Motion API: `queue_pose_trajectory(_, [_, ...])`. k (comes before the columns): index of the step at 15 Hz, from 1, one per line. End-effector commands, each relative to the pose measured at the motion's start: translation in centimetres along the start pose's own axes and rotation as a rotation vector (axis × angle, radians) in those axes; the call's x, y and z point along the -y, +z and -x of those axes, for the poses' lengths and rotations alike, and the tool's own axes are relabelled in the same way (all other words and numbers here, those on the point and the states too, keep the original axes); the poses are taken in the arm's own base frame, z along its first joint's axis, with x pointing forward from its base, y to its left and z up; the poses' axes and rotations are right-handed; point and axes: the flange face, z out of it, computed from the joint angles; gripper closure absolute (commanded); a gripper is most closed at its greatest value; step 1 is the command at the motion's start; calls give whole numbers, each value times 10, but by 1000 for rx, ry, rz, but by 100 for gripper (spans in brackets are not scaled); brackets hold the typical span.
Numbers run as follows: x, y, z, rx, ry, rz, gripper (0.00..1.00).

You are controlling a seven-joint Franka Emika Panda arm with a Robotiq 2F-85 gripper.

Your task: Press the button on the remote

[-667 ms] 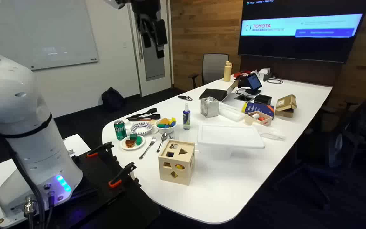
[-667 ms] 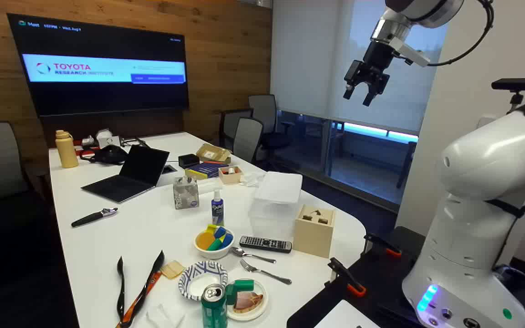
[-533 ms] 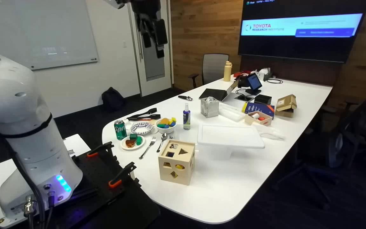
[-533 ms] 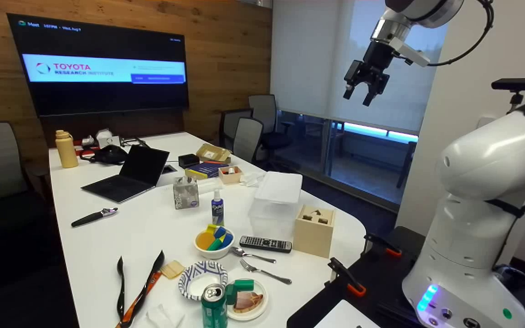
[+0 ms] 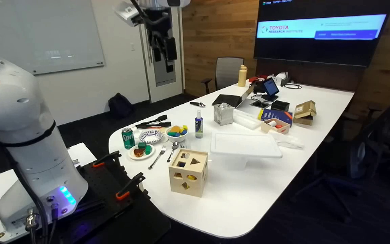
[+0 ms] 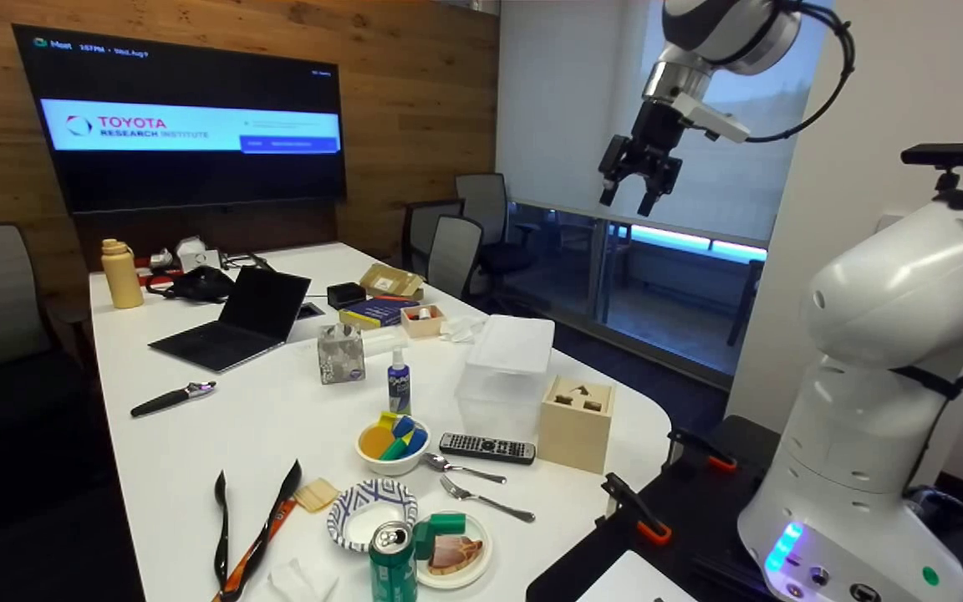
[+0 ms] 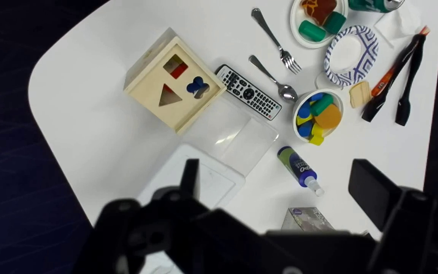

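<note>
The remote is slim, black and silver with many small keys. It lies flat on the white table between the spoon and the clear bin, its end close to the wooden shape box. It also shows in the wrist view, above the middle, one end partly behind the box's edge. In an exterior view the wooden box hides most of it. My gripper is high above the table, fingers apart and pointing down, with nothing between them. In the wrist view its fingers stand wide apart, with the remote beyond them.
The wooden shape box and the lidded clear bin stand beside the remote. The spoon, fork, bowl of coloured blocks and spray bottle are near. A tissue box and Sprite can stand farther off.
My open gripper has moved lower, and to the left in an exterior view, coming out over the table. The remote and the other objects have not moved.
</note>
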Motion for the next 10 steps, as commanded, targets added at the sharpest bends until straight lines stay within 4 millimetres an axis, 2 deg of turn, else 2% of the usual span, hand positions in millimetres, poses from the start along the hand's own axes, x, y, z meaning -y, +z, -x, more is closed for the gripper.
queue_pose_trajectory(1, [53, 74, -14, 49, 34, 30, 0])
queue_pose_trajectory(5, [105, 171, -13, 73, 98, 59, 0])
queue_pose_trajectory(7, [118, 214, -12, 80, 139, 59, 0])
queue_pose_trajectory(10, [124, 276, -15, 84, 192, 38, 0])
